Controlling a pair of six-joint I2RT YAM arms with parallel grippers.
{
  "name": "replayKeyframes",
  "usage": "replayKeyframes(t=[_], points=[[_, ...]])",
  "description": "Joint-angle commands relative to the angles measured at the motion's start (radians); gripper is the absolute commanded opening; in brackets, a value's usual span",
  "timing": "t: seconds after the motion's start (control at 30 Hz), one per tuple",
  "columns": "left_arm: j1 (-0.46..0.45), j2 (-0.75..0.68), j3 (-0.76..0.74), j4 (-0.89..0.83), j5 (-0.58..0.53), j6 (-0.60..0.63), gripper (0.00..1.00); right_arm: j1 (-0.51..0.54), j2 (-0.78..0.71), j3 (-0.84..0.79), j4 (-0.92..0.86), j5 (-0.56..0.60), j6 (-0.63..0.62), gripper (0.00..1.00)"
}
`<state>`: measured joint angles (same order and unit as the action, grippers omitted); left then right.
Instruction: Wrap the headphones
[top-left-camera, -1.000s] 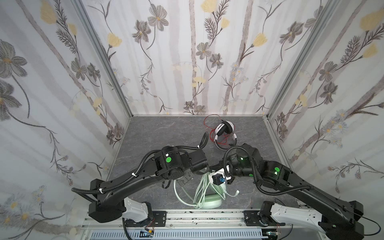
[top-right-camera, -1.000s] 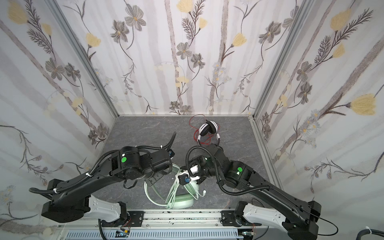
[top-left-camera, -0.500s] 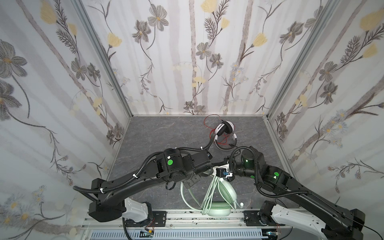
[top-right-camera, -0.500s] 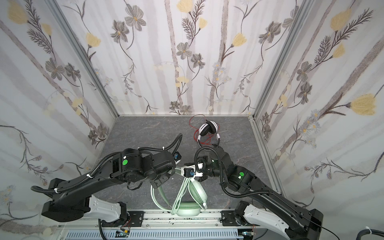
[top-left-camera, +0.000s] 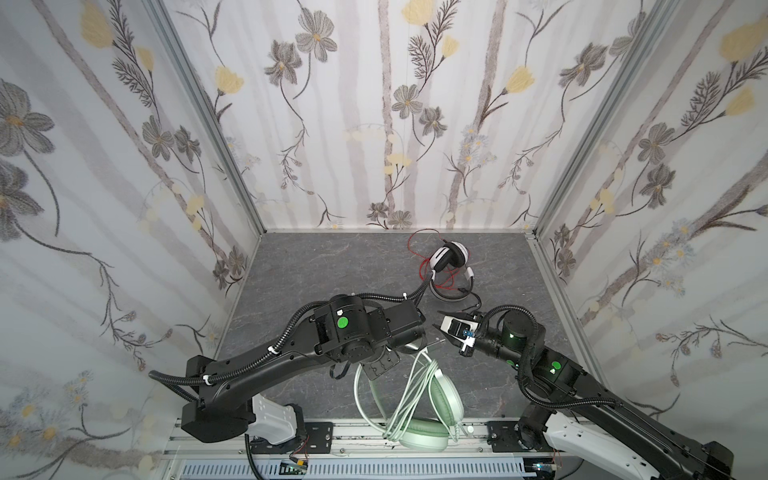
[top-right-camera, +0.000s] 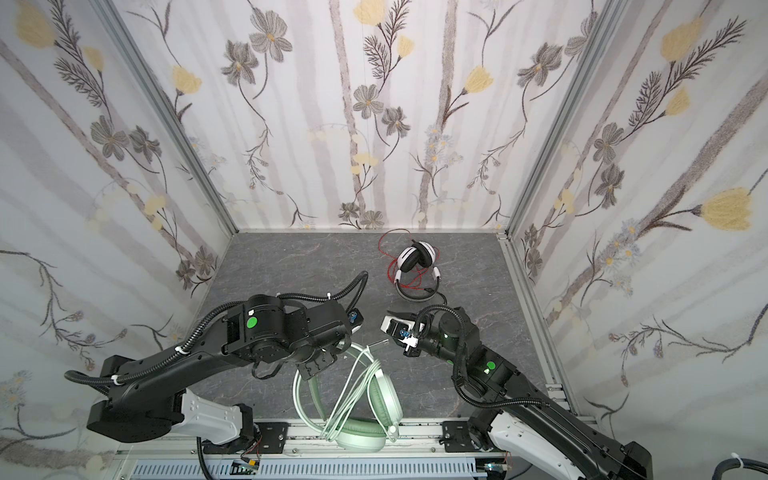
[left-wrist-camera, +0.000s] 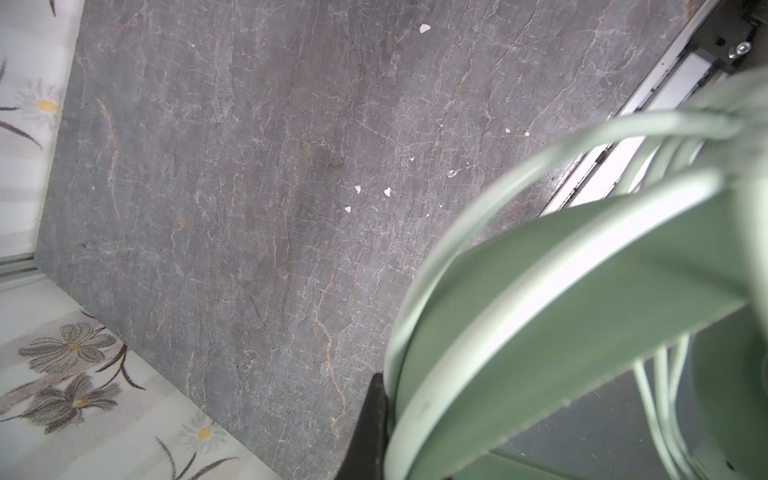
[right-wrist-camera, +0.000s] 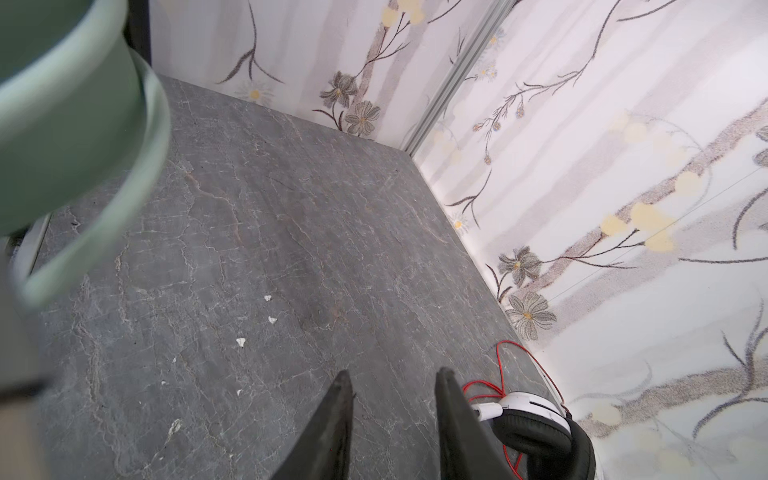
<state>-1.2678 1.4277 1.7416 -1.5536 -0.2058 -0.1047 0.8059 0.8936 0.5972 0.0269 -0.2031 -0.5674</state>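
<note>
Over the desk's (top-left-camera: 316, 266) front edge, the left gripper (left-wrist-camera: 374, 424) clamps the mint-green headset (top-left-camera: 445, 395) by its band. Its cord (top-left-camera: 409, 395) hangs lengthwise near the right gripper (right-wrist-camera: 395, 374) — parted, empty.

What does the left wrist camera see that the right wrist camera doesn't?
Only the left wrist view shows the strands of the pale cord hanging in a bunch beside the band. Only the right wrist view shows the white-and-black headset with its red cord lying near the wall, and the right gripper, fingers apart with nothing between them. Both show the mint-green headset close up and blurry, the grey table with small white specks, and the flowered wall.
</note>
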Motion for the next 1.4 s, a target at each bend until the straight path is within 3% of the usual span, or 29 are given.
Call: replayKeyframes(t=[0.0, 0.07, 0.2, 0.33, 0.47, 0.6, 0.8, 0.87, 1.13, 1.37], points=[[0.012, 0.002, 0.012, -0.001, 0.028, 0.007, 0.00, -0.003, -0.019, -0.041, 0.101, 0.018, 0.103, 0.34], [0.023, 0.000, 0.006, 0.004, 0.041, 0.006, 0.00, -0.010, -0.039, -0.080, 0.146, 0.061, 0.178, 0.35], [0.041, 0.000, 0.000, 0.003, 0.066, -0.003, 0.00, -0.035, -0.080, -0.150, 0.223, 0.193, 0.386, 0.45], [0.069, 0.007, -0.010, -0.001, 0.085, -0.015, 0.00, -0.079, -0.095, -0.150, 0.169, 0.415, 0.660, 0.59], [0.135, 0.011, -0.033, 0.018, 0.108, -0.030, 0.00, -0.174, -0.071, -0.109, 0.070, 0.380, 0.899, 0.61], [0.241, 0.014, -0.062, 0.071, 0.168, -0.038, 0.00, -0.192, -0.069, -0.166, 0.102, 0.403, 1.064, 0.70], [0.453, 0.053, -0.097, 0.170, 0.262, -0.049, 0.00, -0.192, -0.147, -0.264, 0.164, 0.443, 1.119, 0.82], [0.521, 0.090, -0.100, 0.203, 0.284, -0.044, 0.00, -0.198, -0.168, -0.276, 0.143, 0.482, 1.149, 0.99], [0.735, 0.296, -0.037, 0.332, 0.363, -0.011, 0.00, -0.219, -0.215, -0.310, 0.125, 0.498, 1.184, 1.00], [0.907, 0.491, 0.027, 0.463, 0.407, -0.040, 0.00, -0.256, -0.182, -0.312, 0.145, 0.442, 1.185, 1.00]])
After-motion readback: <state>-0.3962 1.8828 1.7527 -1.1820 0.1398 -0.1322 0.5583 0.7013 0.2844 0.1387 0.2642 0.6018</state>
